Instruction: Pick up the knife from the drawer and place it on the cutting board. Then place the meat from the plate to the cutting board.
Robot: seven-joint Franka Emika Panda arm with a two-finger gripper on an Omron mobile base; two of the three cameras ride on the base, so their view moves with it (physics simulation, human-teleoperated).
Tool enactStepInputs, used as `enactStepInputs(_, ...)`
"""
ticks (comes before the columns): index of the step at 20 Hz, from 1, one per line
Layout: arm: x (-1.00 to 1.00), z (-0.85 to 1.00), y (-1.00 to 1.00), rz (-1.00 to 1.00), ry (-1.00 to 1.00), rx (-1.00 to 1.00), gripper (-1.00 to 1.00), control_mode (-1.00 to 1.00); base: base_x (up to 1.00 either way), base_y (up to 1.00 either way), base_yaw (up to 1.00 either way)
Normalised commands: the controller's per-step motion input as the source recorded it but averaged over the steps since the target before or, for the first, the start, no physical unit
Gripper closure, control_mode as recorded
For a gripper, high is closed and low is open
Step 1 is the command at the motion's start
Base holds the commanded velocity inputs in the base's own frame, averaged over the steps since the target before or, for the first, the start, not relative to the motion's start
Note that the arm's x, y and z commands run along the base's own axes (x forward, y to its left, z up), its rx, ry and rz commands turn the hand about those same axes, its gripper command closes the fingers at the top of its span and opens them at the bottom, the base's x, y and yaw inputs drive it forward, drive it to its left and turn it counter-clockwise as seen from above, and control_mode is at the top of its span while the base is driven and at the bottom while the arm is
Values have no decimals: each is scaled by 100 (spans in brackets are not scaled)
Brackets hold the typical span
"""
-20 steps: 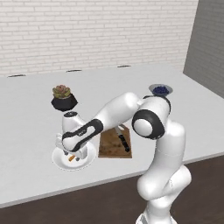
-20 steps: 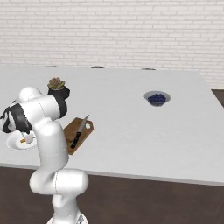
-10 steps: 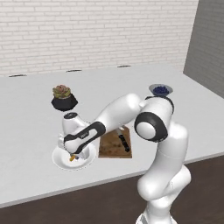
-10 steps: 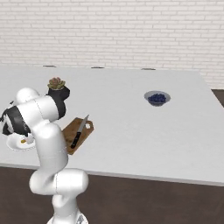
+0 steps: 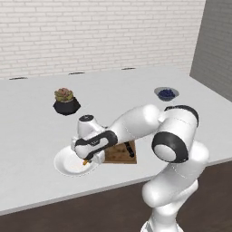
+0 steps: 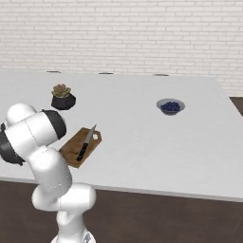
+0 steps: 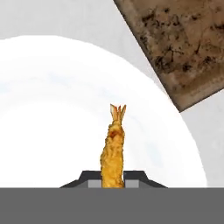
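Here the tool [image 7: 113, 179] is seen in the hand view low over the plate [image 7: 52, 109], with the two dark finger tips [image 7: 89, 177] standing close on either side of the near end of the meat [image 7: 113, 151]. The tips are largely cut off by the lower edge of that view, so firm contact cannot be confirmed; the meat is seated between them and the jaws appear closed upon it. The meat's long axis runs away from the tool, its forked tail pointing outward across the white plate. A corner of the cutting board [image 7: 183, 48] is recorded beyond the plate, right up against its rim.

In the left base view the tool [image 5: 88, 159] is mostly masked by the hand; only an orange speck of meat [image 5: 84, 161] is made out beneath it, over the plate [image 5: 65, 164]. The cutting board [image 5: 118, 155] lies just beside the plate and is partly covered by the forearm.

In the right base view the plate is hidden behind the arm. The knife [image 6: 86, 142] is noted lying flat on the cutting board [image 6: 76, 149], its black handle towards the robot, its blade pointing away. Farther back, a potted plant [image 6: 62, 97] and a bowl of blue berries [image 6: 170, 107] stand well apart on the surface [image 6: 142, 133].
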Motion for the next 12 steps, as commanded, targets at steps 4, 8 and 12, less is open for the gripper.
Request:
enactStepInputs(4,-5,100,-84,4,-1,6,100,-100,0,0,0)
enactStepInputs(8,11,49,-100,10,0,1,100,-100,0,0,0)
enactStepInputs(12,46,-7,-98,19,0,-3,100,-100,0,0,0)
